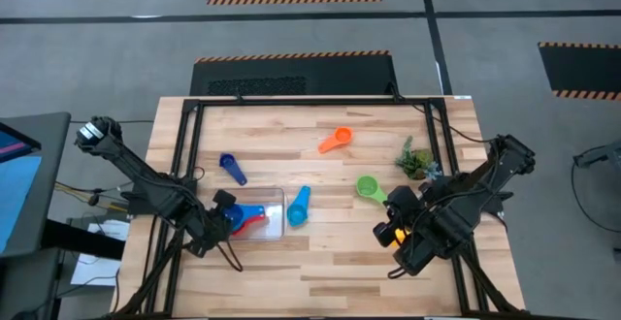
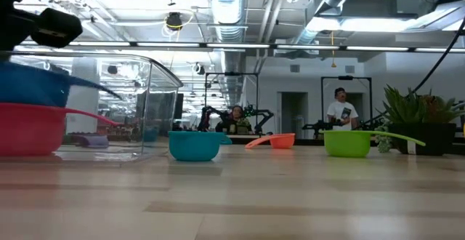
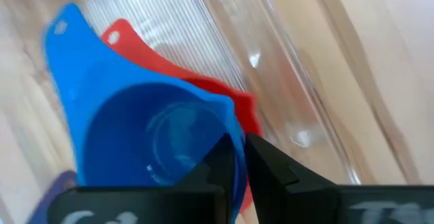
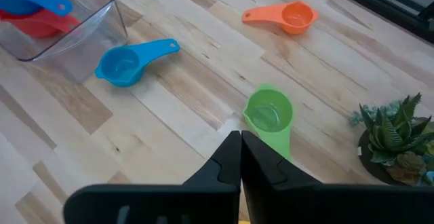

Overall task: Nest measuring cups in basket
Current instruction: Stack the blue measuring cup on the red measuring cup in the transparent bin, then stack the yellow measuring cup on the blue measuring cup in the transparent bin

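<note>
The clear basket point(image 1: 274, 204) stands on the table's left half. In it lies a red cup point(image 3: 224, 91), with a blue cup point(image 3: 149, 136) on top of it. My left gripper point(image 3: 241, 159) is shut on the blue cup over the basket's left end point(image 1: 228, 215). My right gripper point(image 4: 241, 142) is shut and empty above the table's right half point(image 1: 390, 235), near a green cup point(image 4: 268, 112). A light-blue cup point(image 1: 298, 207) stands beside the basket. A dark-blue cup point(image 1: 233, 169) and an orange cup point(image 1: 335, 141) stand farther back. My left gripper holds the blue cup by its round wall at the rim point(image 3: 236, 142), opposite the handle. One finger point(image 3: 213, 173) is inside the bowl and one point(image 3: 271, 173) outside. The cup is upright in the red cup point(image 2: 29, 127); whether it rests on it, I cannot tell.
A small potted plant point(image 1: 417, 160) stands at the right, behind the green cup. A yellow-orange patch point(image 1: 398, 231) shows under my right gripper; what it is, I cannot tell. Bare wood lies along the table's near edge. People show in the room beyond the table point(image 2: 340, 109).
</note>
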{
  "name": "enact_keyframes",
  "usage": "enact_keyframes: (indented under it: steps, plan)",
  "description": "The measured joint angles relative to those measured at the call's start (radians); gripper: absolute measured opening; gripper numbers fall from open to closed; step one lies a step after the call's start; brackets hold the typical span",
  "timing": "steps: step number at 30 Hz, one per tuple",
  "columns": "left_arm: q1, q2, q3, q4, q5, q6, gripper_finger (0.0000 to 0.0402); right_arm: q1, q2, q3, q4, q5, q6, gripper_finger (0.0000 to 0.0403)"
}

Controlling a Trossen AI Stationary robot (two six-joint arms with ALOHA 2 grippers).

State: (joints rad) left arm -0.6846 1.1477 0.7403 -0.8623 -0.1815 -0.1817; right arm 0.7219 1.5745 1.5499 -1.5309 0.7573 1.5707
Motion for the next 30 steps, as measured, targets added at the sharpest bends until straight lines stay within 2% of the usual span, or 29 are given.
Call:
enact_keyframes:
  steps: [15,17,20,24,26,27,30]
  plan:
    - [0.0,0.0,0.013,-0.02,-0.008,0.024,0.0105,0.0,0.0,0.0,0.001,-0.001,-0.001,0.0026]
    - [0.002,0.0,0.066,-0.045,-0.01,-0.039,0.0111,0.0,0.0,0.0,0.006,0.0,-0.011,0.0024]
    - [0.021,0.0,0.201,-0.059,-0.025,-0.219,0.0113,-0.004,0.001,0.0,0.061,0.018,-0.099,0.0023]
    - [0.031,-0.002,0.395,-0.043,-0.045,-0.379,0.0114,-0.024,0.033,0.001,0.17,0.056,-0.393,0.0026]
    - [0.028,-0.003,0.456,-0.007,-0.07,-0.414,0.0114,-0.052,0.055,0.001,0.172,0.012,-0.492,0.0026]
    - [0.028,-0.002,0.479,0.016,-0.083,-0.416,0.0114,-0.071,0.067,0.001,0.149,-0.049,-0.493,0.0026]
    - [0.025,-0.003,0.505,0.118,-0.113,-0.38,0.0114,-0.124,0.113,0.001,0.011,-0.317,-0.44,0.0021]
